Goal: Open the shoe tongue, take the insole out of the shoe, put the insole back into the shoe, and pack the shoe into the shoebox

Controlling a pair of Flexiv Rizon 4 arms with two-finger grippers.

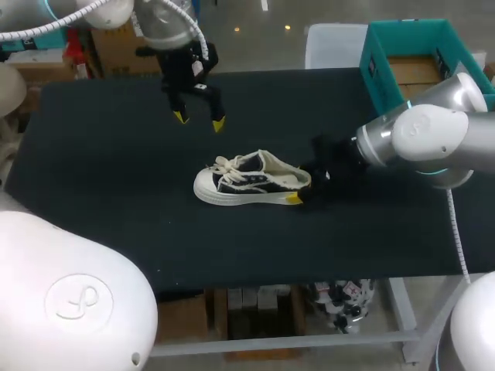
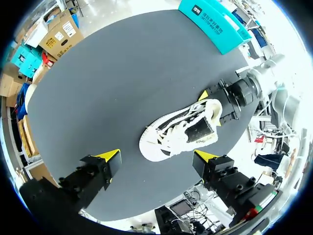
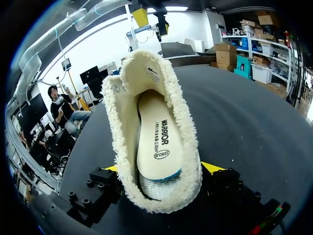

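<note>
Fleece-lined shoe (image 3: 188,122), cream insole (image 3: 159,142) inside, heel pinched by right gripper (image 3: 161,169).

insole (image 3: 157,132) — dark print line, oval stamp | teal bin (image 2: 215,34) — white lettering, unreadable

Shoe (image 1: 251,182): fleecy lining, woven cloth upper, smooth rubbery sole. Insole (image 3: 159,137): smooth, matt. Table (image 1: 100,170): matt dark cloth.

Robotics lab, test station. Signs:
- two silver-white robot arms, left arm (image 1: 166,23) and right arm (image 1: 433,135), working over one black-covered tabletop (image 1: 116,170)
- white cable (image 1: 46,29) running along left arm
- glowing cyan ring (image 1: 437,171) at right arm joint
- lone shoe (image 1: 247,182) mid-tabletop
- teal box (image 1: 402,54) at far right corner
</note>
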